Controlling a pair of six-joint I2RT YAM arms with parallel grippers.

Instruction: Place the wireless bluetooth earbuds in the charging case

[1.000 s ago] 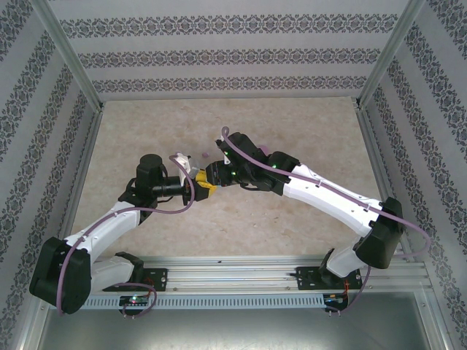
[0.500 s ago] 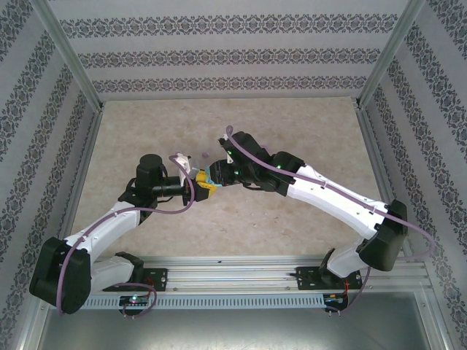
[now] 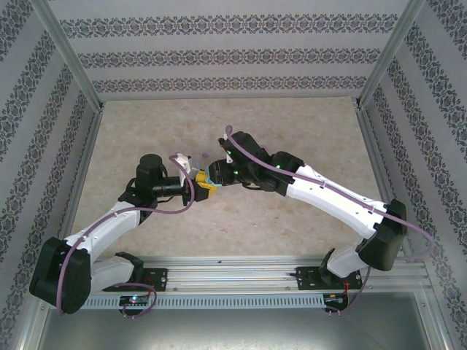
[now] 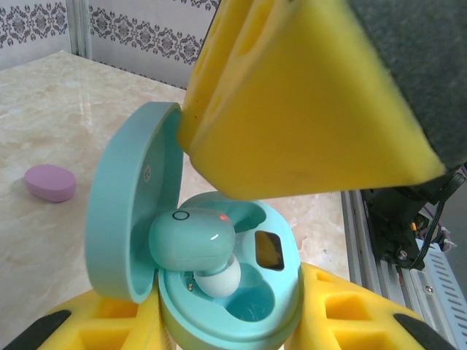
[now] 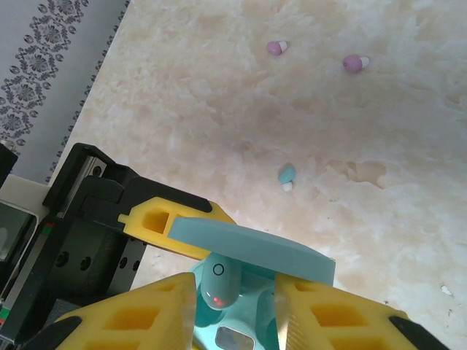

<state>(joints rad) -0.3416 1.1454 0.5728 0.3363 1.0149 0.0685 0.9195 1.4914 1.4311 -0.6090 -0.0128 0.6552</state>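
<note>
My left gripper (image 3: 197,187) is shut on the base of a teal charging case (image 4: 252,310), whose lid (image 4: 124,219) stands open. A light-blue earbud (image 4: 191,240) lies tilted in one socket of the case, a red light showing on it; the socket beside it is empty. My right gripper (image 5: 233,306) hangs over the case, open, with its yellow fingers (image 5: 139,313) on either side of that earbud (image 5: 219,284) and a gap showing on the right side. Another light-blue earbud (image 5: 286,176) and two pink-purple earbuds (image 5: 275,48) (image 5: 353,63) lie loose on the table.
A pink oval object (image 4: 49,182) lies on the marble tabletop (image 3: 292,131) beyond the case. Patterned walls and metal frame posts (image 3: 69,58) close in the table. A metal rail (image 3: 241,273) with both arm bases runs along the near edge.
The right gripper is still over the case held by the left gripper, and its jaws have narrowed a little. The left arm has stayed put.
</note>
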